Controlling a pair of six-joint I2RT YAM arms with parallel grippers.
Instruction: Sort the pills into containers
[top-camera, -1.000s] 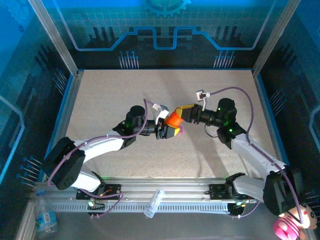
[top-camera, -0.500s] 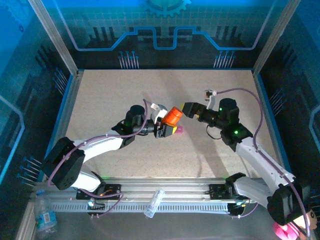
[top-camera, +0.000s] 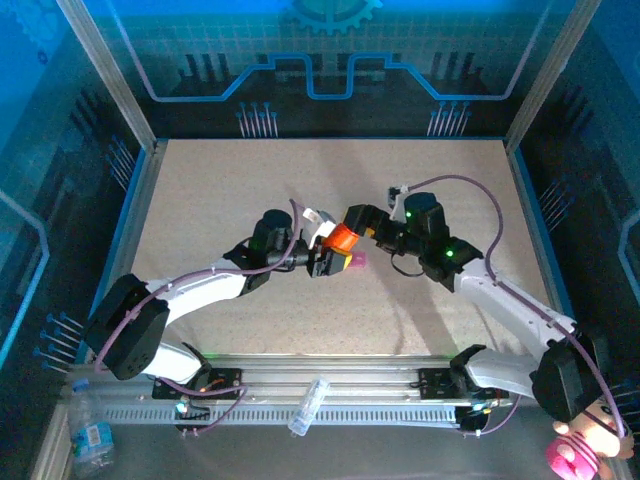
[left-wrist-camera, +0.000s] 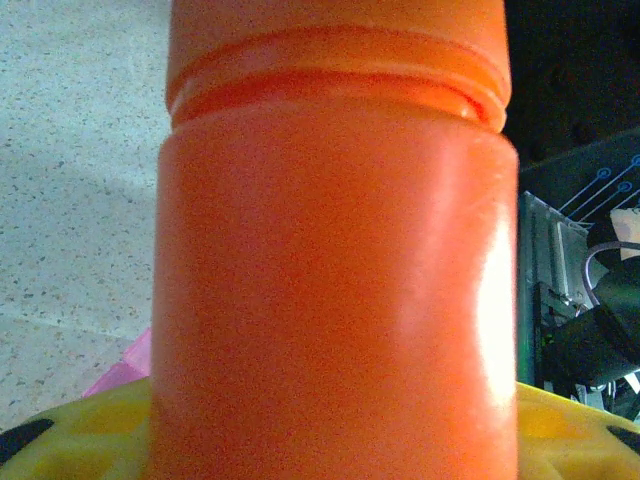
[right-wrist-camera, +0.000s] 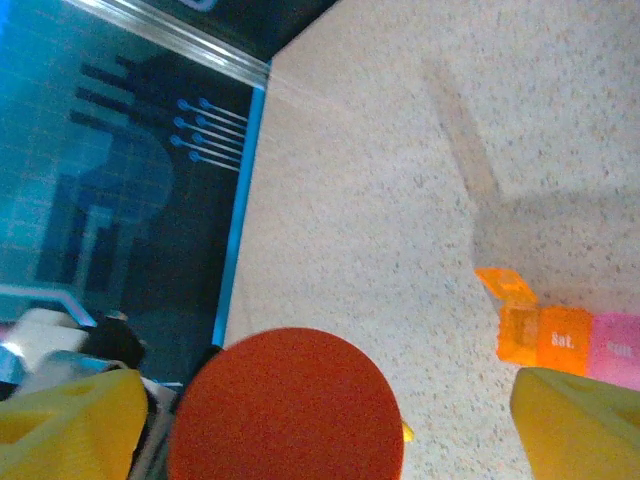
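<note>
My left gripper (top-camera: 335, 254) is shut on an orange pill bottle (top-camera: 343, 238) and holds it tilted above the table's middle. In the left wrist view the bottle (left-wrist-camera: 335, 260) stands between the yellow fingers (left-wrist-camera: 75, 430). My right gripper (top-camera: 354, 222) is open, its fingers on either side of the bottle's cap (right-wrist-camera: 285, 405) with gaps on both sides. The containers (right-wrist-camera: 560, 340), a strip of two orange boxes and one pink box, lie on the table below, one orange lid flipped up. A pink corner of the containers (left-wrist-camera: 125, 365) shows beside the bottle. No pills show.
The speckled table (top-camera: 250, 190) is walled by a metal-framed enclosure. A clear tube (top-camera: 308, 405) lies on the front rail. A plastic bottle (top-camera: 90, 437) sits at the front left and a pink toy (top-camera: 572, 458) at the front right, both off the table.
My right gripper let go of the cap, opened, drew back to the right, then came in again around the cap. The left gripper kept hold of the bottle.
</note>
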